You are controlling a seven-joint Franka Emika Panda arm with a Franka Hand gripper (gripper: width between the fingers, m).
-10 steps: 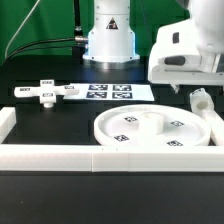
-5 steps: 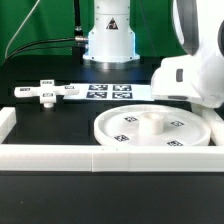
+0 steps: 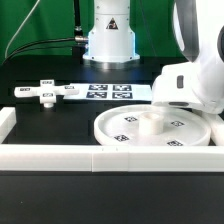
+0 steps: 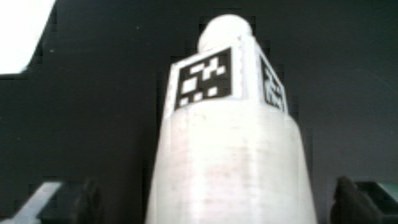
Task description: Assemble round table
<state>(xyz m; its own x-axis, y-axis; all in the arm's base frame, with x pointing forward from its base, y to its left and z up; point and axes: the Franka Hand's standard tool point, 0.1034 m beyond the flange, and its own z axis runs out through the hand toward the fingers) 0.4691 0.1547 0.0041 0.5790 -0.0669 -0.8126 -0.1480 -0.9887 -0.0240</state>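
The large rimmed round disc (image 3: 150, 128) lies flat on the table at the exterior view's right, with a raised hub in its middle. The flat cross-shaped foot piece (image 3: 44, 92) lies at the left. The short cylindrical post (image 4: 228, 140) fills the wrist view, a square tag on its side. In the exterior view the post is hidden behind my hand. My gripper (image 4: 214, 205) is open and straddles the post, with a dark finger (image 4: 64, 203) on each side and a gap between each finger and the post. The gripper's white body (image 3: 190, 85) hangs low beside the disc's right rim.
The marker board (image 3: 110, 91) lies behind the disc, in front of the robot base (image 3: 108, 40). Long white border rails (image 3: 60, 154) run along the table's front and left edges. A black cable lies at the back left.
My hand has come down over the post, which stood in plain sight a second ago. The disc and foot piece have not moved.
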